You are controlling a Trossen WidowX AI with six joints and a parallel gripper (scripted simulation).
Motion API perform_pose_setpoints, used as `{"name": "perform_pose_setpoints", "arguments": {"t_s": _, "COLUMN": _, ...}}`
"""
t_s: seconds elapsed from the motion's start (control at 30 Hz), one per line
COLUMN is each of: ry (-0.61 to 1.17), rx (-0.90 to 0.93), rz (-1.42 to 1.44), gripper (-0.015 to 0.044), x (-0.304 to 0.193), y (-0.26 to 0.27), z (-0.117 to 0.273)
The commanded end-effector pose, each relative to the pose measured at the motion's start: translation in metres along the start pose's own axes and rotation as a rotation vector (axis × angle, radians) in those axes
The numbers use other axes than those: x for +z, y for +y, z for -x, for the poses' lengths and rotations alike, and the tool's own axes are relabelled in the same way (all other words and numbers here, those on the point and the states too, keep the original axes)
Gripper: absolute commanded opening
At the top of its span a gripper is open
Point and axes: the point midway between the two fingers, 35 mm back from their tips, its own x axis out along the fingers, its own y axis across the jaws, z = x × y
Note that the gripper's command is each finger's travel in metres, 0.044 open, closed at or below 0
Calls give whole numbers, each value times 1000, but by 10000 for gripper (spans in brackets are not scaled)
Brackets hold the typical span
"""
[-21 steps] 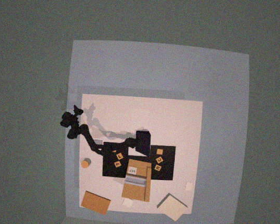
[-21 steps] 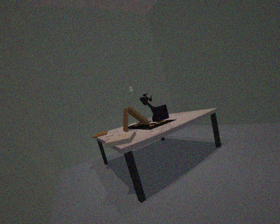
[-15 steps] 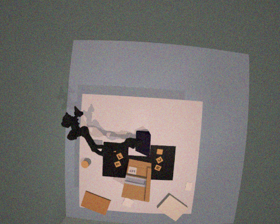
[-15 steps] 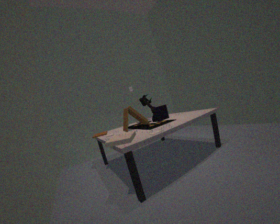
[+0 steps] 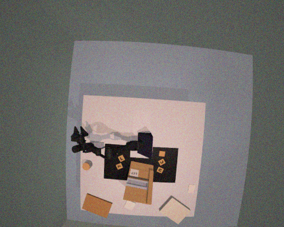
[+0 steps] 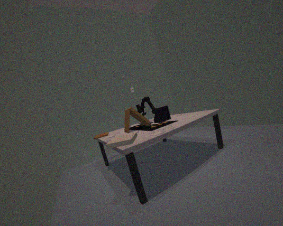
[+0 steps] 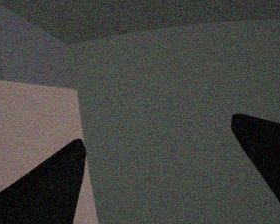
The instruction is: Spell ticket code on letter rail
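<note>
My gripper [image 5: 78, 128] [image 7: 159, 133] is open and empty, raised over the counter's left edge. The wooden board [image 5: 137, 195] [image 6: 139, 116] stands sloped at the front middle. Its grey rail [image 5: 137, 184] shows no tile. The white ticket [image 5: 134, 173] is above the rail; its print is too small to read surely. One letter tile [image 5: 121, 158] and another tile [image 5: 119, 166] lie left of the board. To its right lie an orange square [image 5: 162, 154] with no readable letter, a letter tile [image 5: 161, 162] and another letter tile [image 5: 160, 169].
The counter [image 5: 149, 116] [image 6: 194, 116] carries a black mat [image 5: 171, 177] under the tiles. An orange cylinder [image 5: 86, 166] stands at the left. An orange-brown block [image 5: 97, 205] is front left, a cream block [image 5: 175, 210] front right. Small pale pieces lie at the front [image 5: 129, 204] and right.
</note>
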Motion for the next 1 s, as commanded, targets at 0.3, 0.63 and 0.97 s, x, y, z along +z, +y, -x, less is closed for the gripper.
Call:
{"name": "perform_pose_setpoints", "arguments": {"t_s": 0.3, "ry": -384, "rx": 589, "rz": -36, "gripper": 440, "x": 10, "y": 107, "z": 193}}
{"name": "perform_pose_setpoints", "arguments": {"t_s": 0.63, "ry": -687, "rx": 998, "rz": 5, "gripper": 440, "x": -55, "y": 121, "z": 349}}
{"name": "perform_pose_setpoints", "arguments": {"t_s": 0.97, "ry": -1014, "rx": 1338, "rz": 83, "gripper": 440, "x": -167, "y": 95, "z": 451}}
